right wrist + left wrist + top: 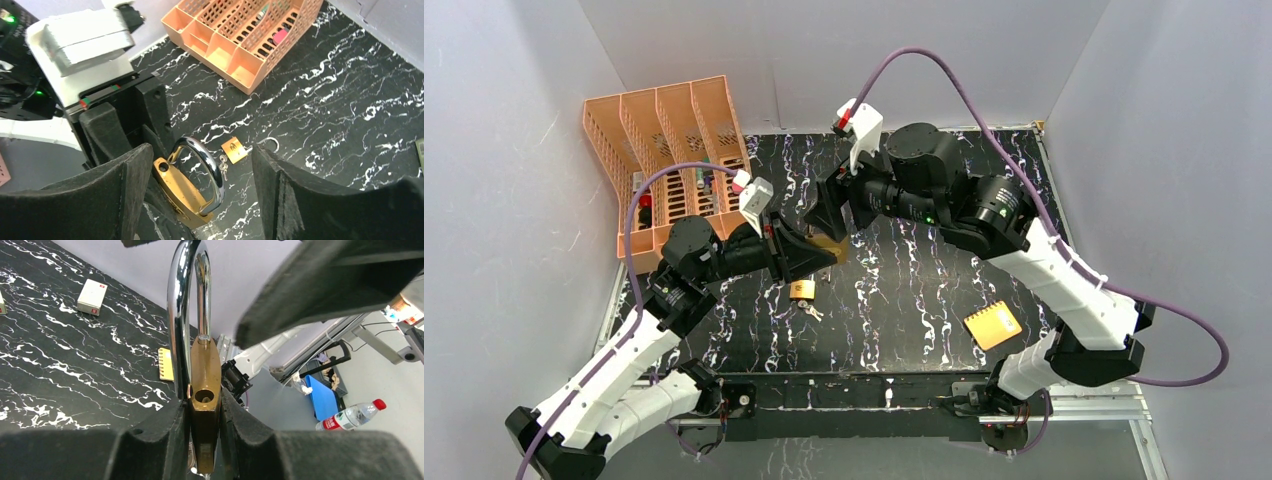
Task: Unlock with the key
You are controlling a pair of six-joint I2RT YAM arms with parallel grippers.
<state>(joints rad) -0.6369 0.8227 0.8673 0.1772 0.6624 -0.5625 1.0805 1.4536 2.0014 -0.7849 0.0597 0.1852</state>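
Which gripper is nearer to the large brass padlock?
Left. The left gripper clamps the large brass padlock by its body; the right gripper is open, its fingers either side of the shackle.

Left hand (205, 440) clenched (right hand (200, 185) agape)

The left tool (816, 255) and the right tool (200, 165) stood close together over the middle of the desk (904, 290). The left was clamped on a big brass padlock (182, 192). The right was spread wide either side of its shackle, so there was little room between them. Just nearer lay a small padlock (802, 290) and the key (811, 312), uncovered from the near side. An orange rack (669, 140) filled the far left corner. A yellow notepad (992, 325) lay well apart to the right, bare marble between.
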